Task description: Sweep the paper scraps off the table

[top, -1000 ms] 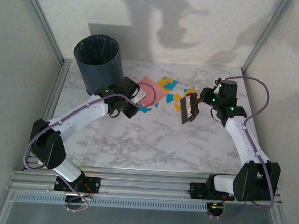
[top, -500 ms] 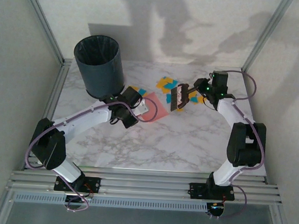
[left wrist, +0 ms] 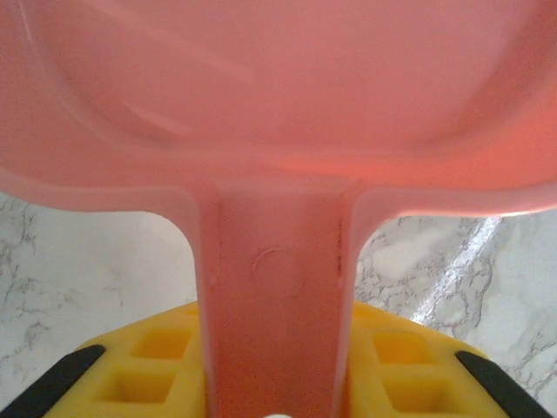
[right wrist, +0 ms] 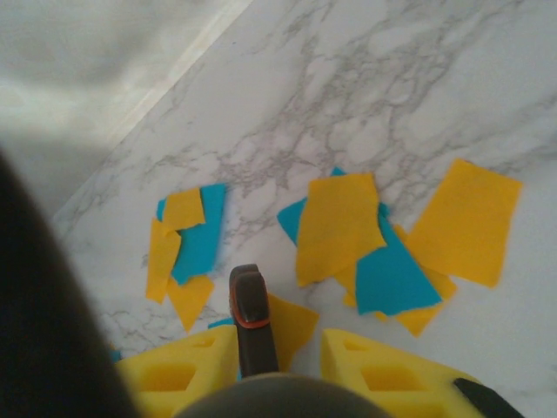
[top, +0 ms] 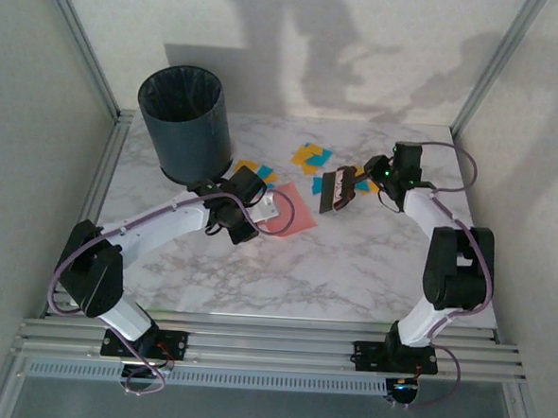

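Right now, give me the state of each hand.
Left hand: closed, holding the dustpan by its handle.
Right hand: closed, holding the brush.

The right claw (right wrist: 278, 353) sits at the bottom edge of the frame, its yellow fingers (right wrist: 178, 374) closed on a dark handle (right wrist: 252, 326) with an orange band. Beyond it, on the marble worktop (right wrist: 418, 78), lie the paper scraps (right wrist: 335, 222). One orange-yellow and teal cluster lies left of centre, and a larger overlapping cluster lies right of centre. A dark blur covers the lower left corner.
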Motion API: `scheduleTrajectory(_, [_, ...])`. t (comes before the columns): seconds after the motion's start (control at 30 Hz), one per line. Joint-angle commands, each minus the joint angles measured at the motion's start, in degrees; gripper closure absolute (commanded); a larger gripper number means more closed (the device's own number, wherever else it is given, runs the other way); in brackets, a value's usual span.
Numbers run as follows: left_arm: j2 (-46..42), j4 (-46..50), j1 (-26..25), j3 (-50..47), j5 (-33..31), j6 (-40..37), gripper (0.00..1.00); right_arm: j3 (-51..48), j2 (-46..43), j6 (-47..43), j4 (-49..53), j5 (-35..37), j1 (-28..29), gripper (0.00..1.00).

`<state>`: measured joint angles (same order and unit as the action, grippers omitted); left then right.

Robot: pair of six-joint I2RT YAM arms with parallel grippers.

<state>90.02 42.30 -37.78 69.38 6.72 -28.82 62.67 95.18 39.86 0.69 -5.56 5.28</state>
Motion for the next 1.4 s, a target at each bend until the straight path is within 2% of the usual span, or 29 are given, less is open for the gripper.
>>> scheduleTrajectory(0.0, [-0.15, 2.20, -0.95, -0.24, 1.26, -2.02, 1.00, -4.58, -4.11, -3.27, 6.23, 6.61, -0.18, 1.00])
scheduleTrajectory(0.27, [1.54, 3.65, -2.20, 1.14, 1.12, -2.38, 1.00, -13.69, -16.18, -1.83, 10.22, 11.71, -0.09, 1.00])
scheduleTrajectory(0.37, [2.20, 3.99, -2.53, 1.79, 1.23, -2.63, 1.00, -14.49, -19.41, -1.64, 7.74, 9.72, -0.18, 1.00])
scheduleTrajectory(0.57, [2.96, 5.14, -3.16, 2.39, 1.36, -3.21, 1.00, -8.92, -20.70, -1.45, 4.86, 4.34, -1.52, 1.00])
scheduleTrajectory(0.8, [4.05, 5.78, -4.13, 2.03, 3.03, -4.05, 1.00, -2.62, -14.65, 1.00, 0.79, -1.23, -4.96, 1.00])
scheduleTrajectory(1.23, [6.89, 7.80, -4.75, 4.34, 3.83, -4.85, 1.00, 6.55, 2.28, 5.59, -9.09, 1.95, -5.63, 1.00])
scheduleTrajectory(1.37, [7.15, 8.63, -4.94, 4.67, 4.22, -5.17, 1.00, 8.92, 7.29, 7.61, -12.44, 0.89, -5.63, 1.00])
